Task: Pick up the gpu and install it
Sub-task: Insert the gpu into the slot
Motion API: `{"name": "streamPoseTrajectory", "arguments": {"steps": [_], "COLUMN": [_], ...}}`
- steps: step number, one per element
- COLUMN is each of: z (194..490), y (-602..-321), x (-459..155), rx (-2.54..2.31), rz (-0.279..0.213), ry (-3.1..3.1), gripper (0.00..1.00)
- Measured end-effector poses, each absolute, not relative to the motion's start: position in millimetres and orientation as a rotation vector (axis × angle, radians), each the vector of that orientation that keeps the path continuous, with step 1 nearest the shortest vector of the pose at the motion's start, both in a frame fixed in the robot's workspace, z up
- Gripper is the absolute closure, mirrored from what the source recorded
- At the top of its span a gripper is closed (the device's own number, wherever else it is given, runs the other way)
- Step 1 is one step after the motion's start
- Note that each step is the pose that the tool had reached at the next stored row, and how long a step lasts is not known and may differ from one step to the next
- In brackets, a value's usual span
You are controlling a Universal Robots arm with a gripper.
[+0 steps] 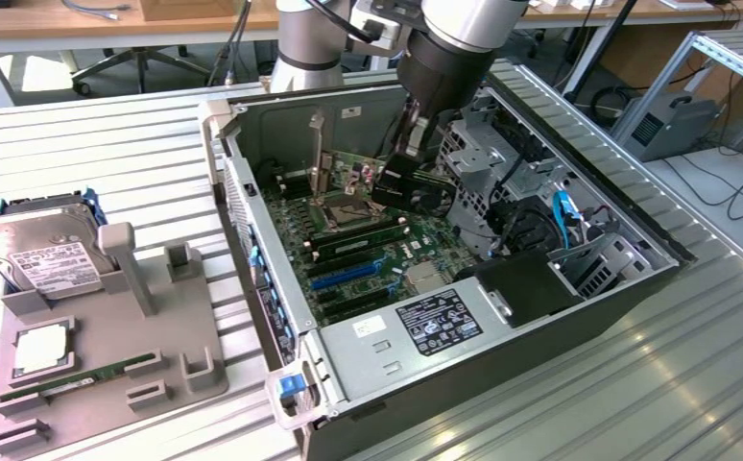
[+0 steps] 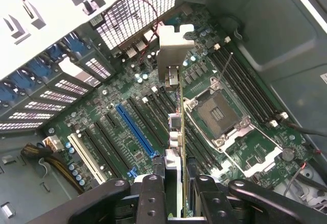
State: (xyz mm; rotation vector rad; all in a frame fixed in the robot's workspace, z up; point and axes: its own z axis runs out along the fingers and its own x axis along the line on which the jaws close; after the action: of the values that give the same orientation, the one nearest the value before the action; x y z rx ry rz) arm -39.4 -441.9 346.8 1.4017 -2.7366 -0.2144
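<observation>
The gpu [image 2: 175, 121], a thin dark card with a silver bracket at one end, sits edge-on in the claw [image 2: 177, 183], over the motherboard [image 2: 102, 132] inside the open case [image 1: 282, 125].

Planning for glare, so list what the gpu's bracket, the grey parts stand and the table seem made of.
On the gpu, the bracket: bare sheet metal, probably steel, by its pale silver sheen and thin bent edges. Grey parts stand: matte plastic, judging by its dull, chunky moulded posts. Table: metal, likely aluminium, with brushed reflective slats.
</observation>
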Motion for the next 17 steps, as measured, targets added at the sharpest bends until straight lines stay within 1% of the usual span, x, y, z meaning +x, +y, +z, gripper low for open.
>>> {"name": "streamPoseTrajectory", "arguments": {"steps": [17], "z": [346.8], "y": [-441.9], "x": [-39.4], "rx": [1.428], "rz": [-0.213], "ry": [-2.721], "gripper": [0.73]}}
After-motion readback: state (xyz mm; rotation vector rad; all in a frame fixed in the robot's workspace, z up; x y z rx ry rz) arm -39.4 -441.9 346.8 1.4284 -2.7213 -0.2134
